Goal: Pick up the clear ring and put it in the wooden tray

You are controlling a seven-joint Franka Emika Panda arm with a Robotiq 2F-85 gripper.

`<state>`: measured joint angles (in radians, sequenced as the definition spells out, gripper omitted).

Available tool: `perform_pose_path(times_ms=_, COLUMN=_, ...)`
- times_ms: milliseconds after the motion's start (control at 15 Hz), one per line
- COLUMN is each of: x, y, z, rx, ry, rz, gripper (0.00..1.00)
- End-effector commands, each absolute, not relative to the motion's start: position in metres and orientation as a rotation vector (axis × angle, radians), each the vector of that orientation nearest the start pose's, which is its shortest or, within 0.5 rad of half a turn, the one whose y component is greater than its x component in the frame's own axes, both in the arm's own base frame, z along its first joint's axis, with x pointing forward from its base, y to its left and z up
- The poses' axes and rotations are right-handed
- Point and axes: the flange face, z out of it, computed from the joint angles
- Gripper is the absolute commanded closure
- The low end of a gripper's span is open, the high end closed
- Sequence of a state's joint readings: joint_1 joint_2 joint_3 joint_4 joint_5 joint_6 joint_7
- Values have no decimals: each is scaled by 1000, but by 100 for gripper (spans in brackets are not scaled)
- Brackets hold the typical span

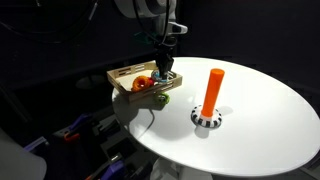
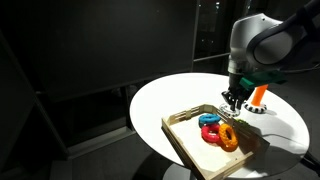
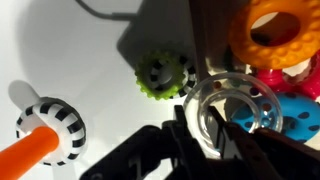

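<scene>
In the wrist view my gripper (image 3: 198, 112) is shut on the clear ring (image 3: 262, 100), with one finger inside the ring and one outside its wall. The ring hangs over the edge of the wooden tray (image 1: 122, 72), next to the rings lying in it. In both exterior views the gripper (image 1: 165, 68) (image 2: 232, 100) points straight down at the end of the tray (image 2: 185, 140) nearest the peg. The clear ring can be seen at the fingertips in those views.
An orange ring (image 3: 280, 30), a pink ring (image 3: 270, 75) and a blue ring (image 3: 300, 115) lie in the tray. A small green ring (image 3: 165, 75) lies on the white table just outside the tray. The black-and-white base with orange peg (image 1: 210, 100) stands nearby.
</scene>
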<state>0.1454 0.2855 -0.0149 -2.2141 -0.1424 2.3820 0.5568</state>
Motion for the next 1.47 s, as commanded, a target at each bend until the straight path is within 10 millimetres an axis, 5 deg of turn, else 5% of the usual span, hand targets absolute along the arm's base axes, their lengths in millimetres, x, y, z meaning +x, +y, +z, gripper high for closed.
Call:
perform_pose_path(times_ms=0, x=556, y=86, z=232, rx=-3235, ry=437, rz=100, gripper=92)
perform_pose_path(times_ms=533, x=566, y=116, z=217, rx=-3197, ry=295, rz=119, gripper=91)
perform_pose_path(times_ms=667, x=566, y=117, z=216, rx=-3188, ry=278, rz=133, gripper=47)
perform_pose_path(times_ms=800, x=566, y=117, z=216, rx=-3183, ry=264, rz=140, gripper=43)
perform_pose_path(times_ms=1200, x=566, y=113, z=229, rx=-3176, ry=222, rz=131, gripper=1)
perform_pose_path(times_ms=1400, x=565, y=112, z=238, rx=-3169, ry=194, rz=122, gripper=0)
